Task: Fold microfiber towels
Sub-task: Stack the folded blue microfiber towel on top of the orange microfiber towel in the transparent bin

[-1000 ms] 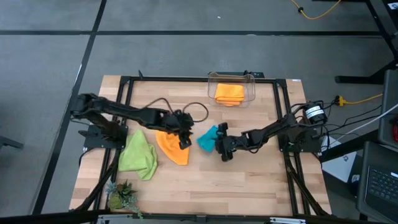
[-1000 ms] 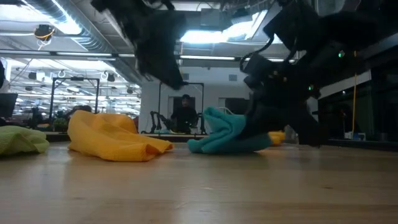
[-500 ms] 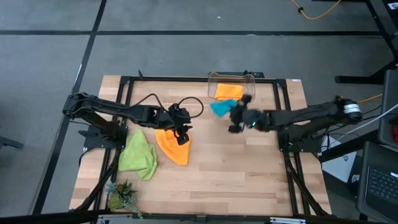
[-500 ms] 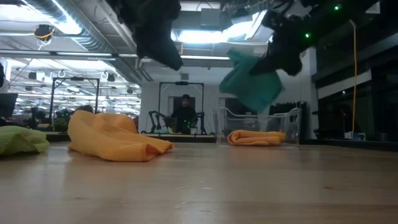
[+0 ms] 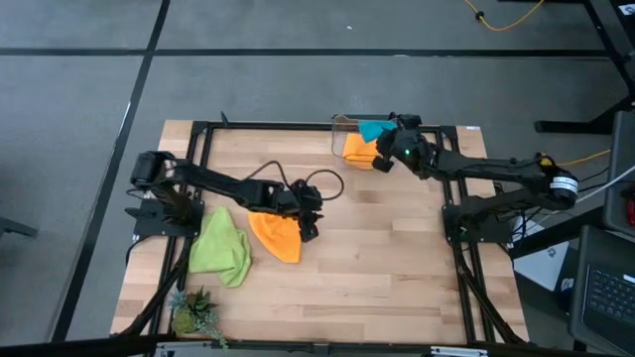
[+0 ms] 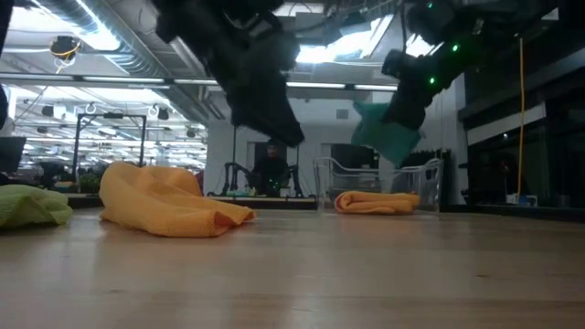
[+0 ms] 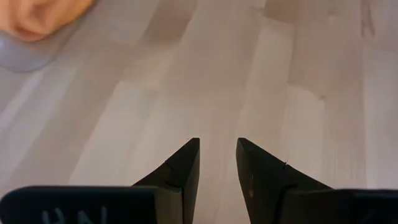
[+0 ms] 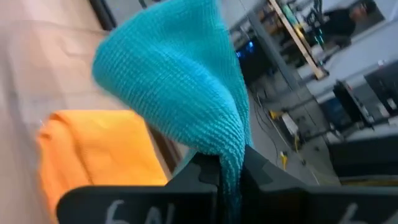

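My right gripper (image 5: 389, 132) is shut on the turquoise towel (image 5: 373, 129), held in the air over the clear bin (image 5: 340, 126) at the table's far edge. A folded orange towel (image 5: 362, 151) lies in that bin. A second orange towel (image 5: 275, 236) lies crumpled on the table mid-left, with the lime green towel (image 5: 220, 246) beside it on the left. My left gripper (image 5: 308, 229) hovers just right of the crumpled orange towel, its fingers slightly apart and empty (image 7: 217, 163). My right gripper pinches a bunched fold of the turquoise towel (image 8: 229, 163) between its two fingers. The towel is lifted clear, and in the low view (image 6: 388, 132) it hangs below the gripper, above the folded orange towel.
A small green plant (image 5: 195, 312) stands at the near left corner. A black cable (image 5: 319, 184) loops over the table behind the left gripper. Bare wood lies across the middle and near right of the table (image 5: 397, 268).
My right gripper has lifted the turquoise towel off the table's middle and carried it up and toward the far edge, over the bin. My left gripper has moved a little toward the right, beside the crumpled orange towel, which has stayed put.
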Robot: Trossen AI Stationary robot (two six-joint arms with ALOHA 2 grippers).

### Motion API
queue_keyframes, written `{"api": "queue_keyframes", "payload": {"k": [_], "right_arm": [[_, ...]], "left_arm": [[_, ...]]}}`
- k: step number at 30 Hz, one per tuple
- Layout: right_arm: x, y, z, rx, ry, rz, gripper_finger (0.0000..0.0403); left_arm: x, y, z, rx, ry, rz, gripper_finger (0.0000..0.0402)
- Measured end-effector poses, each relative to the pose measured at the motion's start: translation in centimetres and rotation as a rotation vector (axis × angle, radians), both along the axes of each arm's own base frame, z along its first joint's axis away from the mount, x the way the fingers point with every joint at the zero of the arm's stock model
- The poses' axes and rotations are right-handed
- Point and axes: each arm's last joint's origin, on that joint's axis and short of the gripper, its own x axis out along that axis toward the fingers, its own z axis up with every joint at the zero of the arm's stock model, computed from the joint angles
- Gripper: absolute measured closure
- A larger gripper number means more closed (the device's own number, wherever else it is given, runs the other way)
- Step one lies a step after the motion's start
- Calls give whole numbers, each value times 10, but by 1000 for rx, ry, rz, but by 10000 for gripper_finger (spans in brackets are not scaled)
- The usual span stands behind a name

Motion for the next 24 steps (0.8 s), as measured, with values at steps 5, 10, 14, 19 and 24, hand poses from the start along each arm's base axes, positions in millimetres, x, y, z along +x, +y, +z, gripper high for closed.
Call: {"api": "queue_keyframes", "payload": {"k": [5, 10, 14, 19, 24], "right_arm": [[0, -20, -16, 31, 56, -57, 387], [3, -31, -32, 52, 125, -73, 387], [7, -38, -43, 62, 170, -66, 387], [23, -48, -42, 73, 164, -48, 387], [43, -59, -44, 87, 190, -47, 387]], "left_arm": [[19, -2, -21, -32, -66, -31, 302], [30, -3, -33, -50, -126, -50, 302], [32, -4, -35, -53, -136, -54, 302], [32, -3, -35, -52, -136, -53, 302], [32, -3, -35, -50, -135, -53, 302]]}}
